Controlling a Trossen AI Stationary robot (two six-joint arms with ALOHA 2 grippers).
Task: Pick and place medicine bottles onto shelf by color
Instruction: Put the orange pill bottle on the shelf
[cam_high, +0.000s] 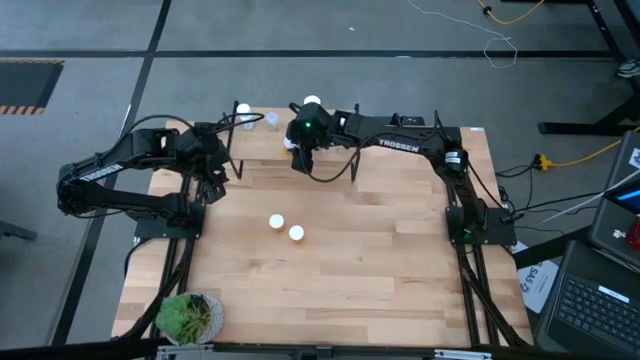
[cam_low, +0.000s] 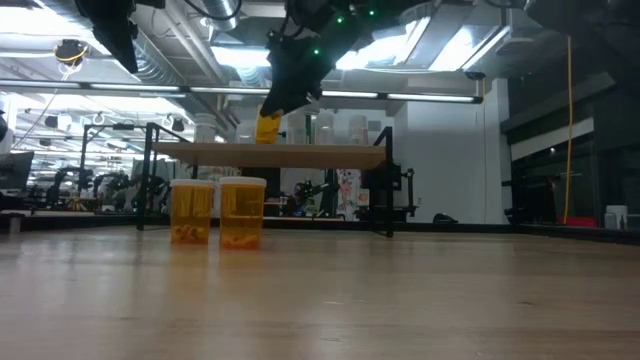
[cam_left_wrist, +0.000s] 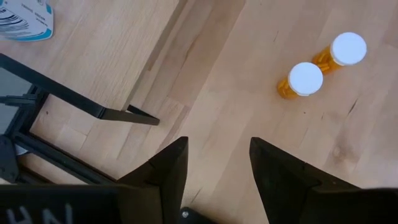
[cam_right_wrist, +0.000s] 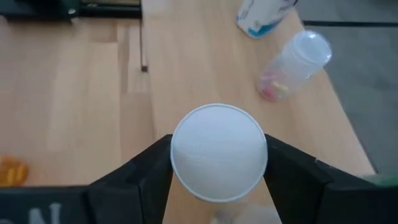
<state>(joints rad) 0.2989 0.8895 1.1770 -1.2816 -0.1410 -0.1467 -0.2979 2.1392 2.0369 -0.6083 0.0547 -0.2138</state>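
Note:
The shelf (cam_high: 262, 150) is a light-wood board on black legs at the table's far edge; it also shows in the low view (cam_low: 330, 154). My right gripper (cam_high: 304, 140) is over the shelf, shut on an orange bottle (cam_low: 268, 128) with a white cap (cam_right_wrist: 219, 152). Two more orange bottles with white caps (cam_high: 276, 221) (cam_high: 296, 233) stand upright on the tabletop, near its middle. My left gripper (cam_high: 213, 186) (cam_left_wrist: 217, 155) is open and empty, above the table by the shelf's left legs. My right gripper pinches the orange bottle at its white cap, one finger on each side of the cap (cam_right_wrist: 180, 158). The fingers come from above, pointing down. The bottle hangs upright below them, its base (cam_low: 267, 141) at or just above the shelf board; I cannot tell which.
Clear bottles stand on the shelf (cam_low: 355, 128) (cam_low: 205, 128). One clear bottle with pink contents stands upright on the shelf (cam_right_wrist: 292, 62). A green potted plant (cam_high: 190, 318) sits at the table's near left corner. Bare wood lies around the two standing bottles.

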